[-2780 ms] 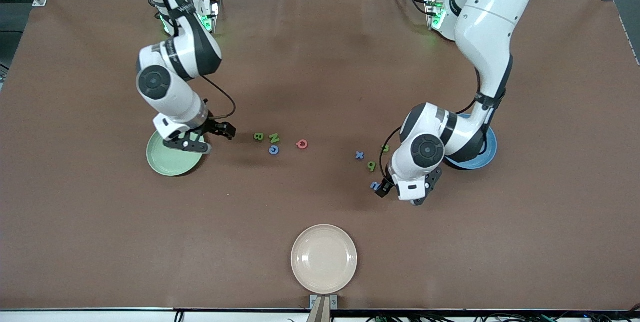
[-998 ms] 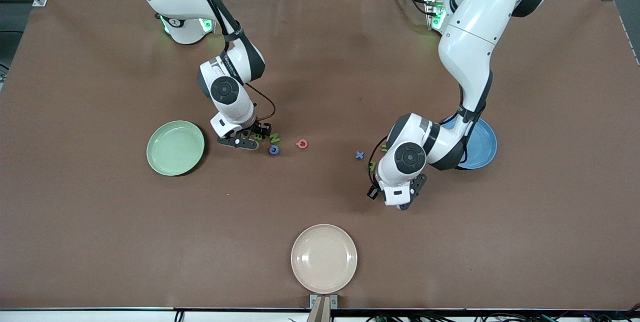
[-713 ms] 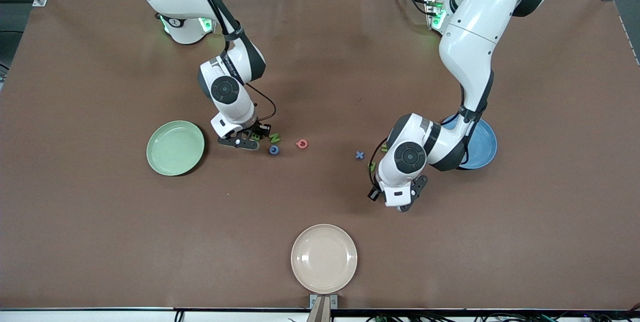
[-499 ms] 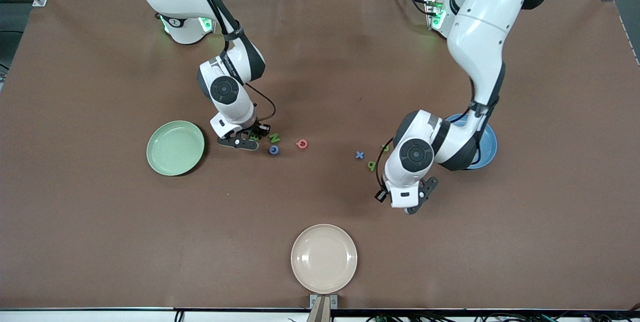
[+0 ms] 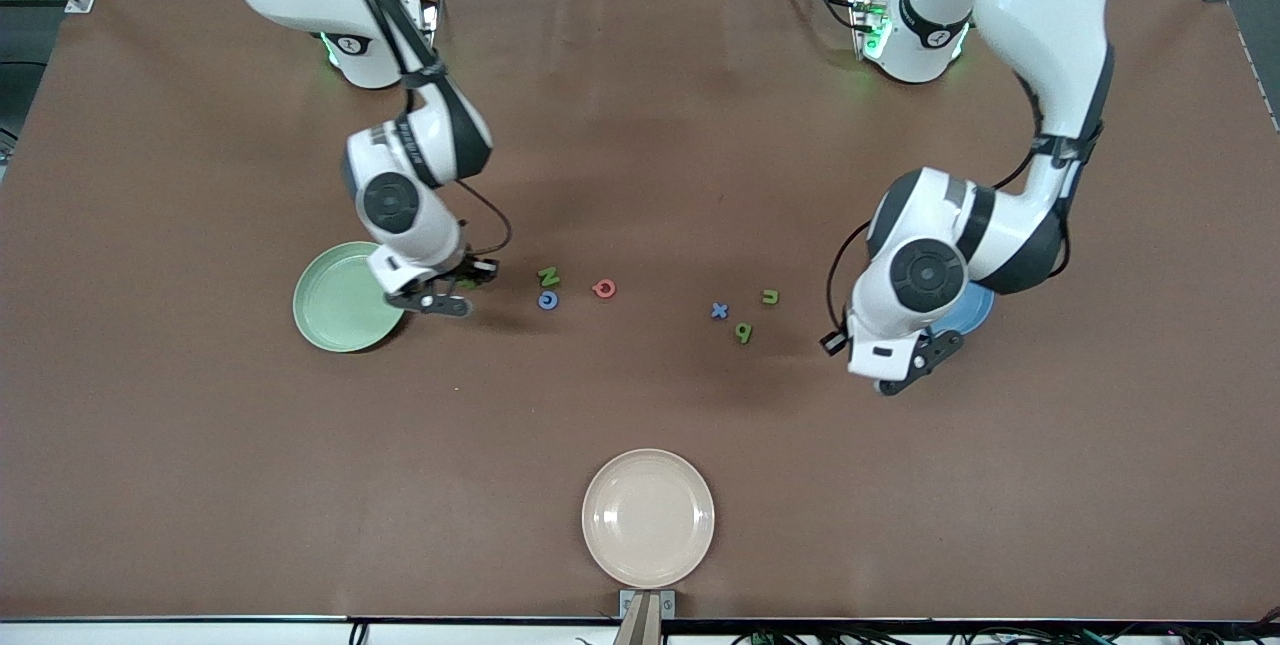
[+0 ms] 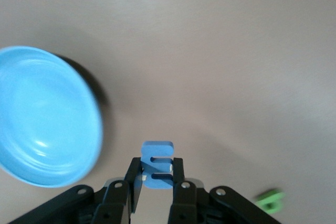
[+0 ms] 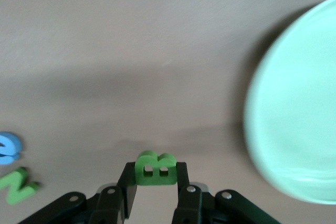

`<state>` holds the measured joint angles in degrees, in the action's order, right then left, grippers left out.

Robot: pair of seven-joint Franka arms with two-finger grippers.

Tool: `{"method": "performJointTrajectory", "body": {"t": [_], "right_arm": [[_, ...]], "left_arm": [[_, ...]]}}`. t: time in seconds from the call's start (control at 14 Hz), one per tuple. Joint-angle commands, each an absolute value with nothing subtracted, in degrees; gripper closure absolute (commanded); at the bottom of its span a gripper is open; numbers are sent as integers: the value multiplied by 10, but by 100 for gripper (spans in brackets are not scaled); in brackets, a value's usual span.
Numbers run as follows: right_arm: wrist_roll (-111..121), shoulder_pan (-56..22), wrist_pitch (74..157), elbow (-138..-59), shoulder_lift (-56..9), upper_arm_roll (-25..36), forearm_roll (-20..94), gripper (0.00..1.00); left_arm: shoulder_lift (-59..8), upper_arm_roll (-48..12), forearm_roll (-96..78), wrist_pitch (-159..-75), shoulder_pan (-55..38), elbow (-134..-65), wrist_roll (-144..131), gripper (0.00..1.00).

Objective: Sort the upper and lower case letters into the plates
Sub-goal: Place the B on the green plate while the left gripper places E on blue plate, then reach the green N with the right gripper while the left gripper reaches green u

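The pale green plate (image 5: pixel 340 310) lies toward the right arm's end of the table and shows in the right wrist view (image 7: pixel 296 114). My right gripper (image 5: pixel 445 293) is shut on a green letter B (image 7: pixel 155 160), held over the table just beside that plate's rim. The blue plate (image 5: pixel 978 308), mostly hidden by the left arm, shows in the left wrist view (image 6: pixel 44 114). My left gripper (image 5: pixel 890 365) is shut on a blue letter (image 6: pixel 157 150) over the table beside the blue plate.
Loose letters lie between the plates: a green N (image 5: pixel 548 276), a blue letter (image 5: pixel 547 300), a red letter (image 5: pixel 604 288), a blue x (image 5: pixel 719 310), a green n (image 5: pixel 770 297) and another green letter (image 5: pixel 743 332). A cream-beige plate (image 5: pixel 648 517) sits near the front camera.
My right gripper closed on the green B among the letters and carried it toward the green plate. My left gripper lifted the blue letter and carried it toward the blue plate.
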<state>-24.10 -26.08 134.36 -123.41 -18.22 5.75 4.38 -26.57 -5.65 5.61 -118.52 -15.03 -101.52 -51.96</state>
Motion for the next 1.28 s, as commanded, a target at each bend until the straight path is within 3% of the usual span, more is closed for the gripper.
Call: {"method": "performJointTrajectory", "body": {"t": [0.0, 0.29, 0.5, 0.93, 1.0, 1.07, 1.14, 1.21], "right_arm": [[-139, -187, 1306, -1259, -122, 49, 31, 100], [-68, -121, 1314, -1294, -115, 48, 22, 100], [-56, -102, 1365, -1332, -120, 48, 22, 100], [-55, -84, 1420, -1364, -143, 47, 22, 95], [-55, -82, 1419, -1364, -145, 48, 22, 87], [-55, -83, 1419, -1363, -146, 48, 22, 57], [-56, -83, 1419, -1361, -146, 47, 22, 9], [-61, -83, 1416, -1361, -144, 47, 23, 0]], "left_arm": [[-192, -61, 67, -1231, -123, -1130, -420, 91], [-161, -61, 94, -1316, -85, -1224, -338, 91], [-160, -61, 112, -1383, -57, -1278, -296, 91], [-165, -61, 126, -1441, -4, -1323, -223, 91], [-166, -61, 127, -1441, 3, -1326, -208, 91], [-168, -62, 126, -1441, 11, -1326, -190, 90], [-169, -61, 126, -1441, 12, -1328, -176, 90], [-170, -61, 126, -1441, 18, -1329, -168, 90]]}}
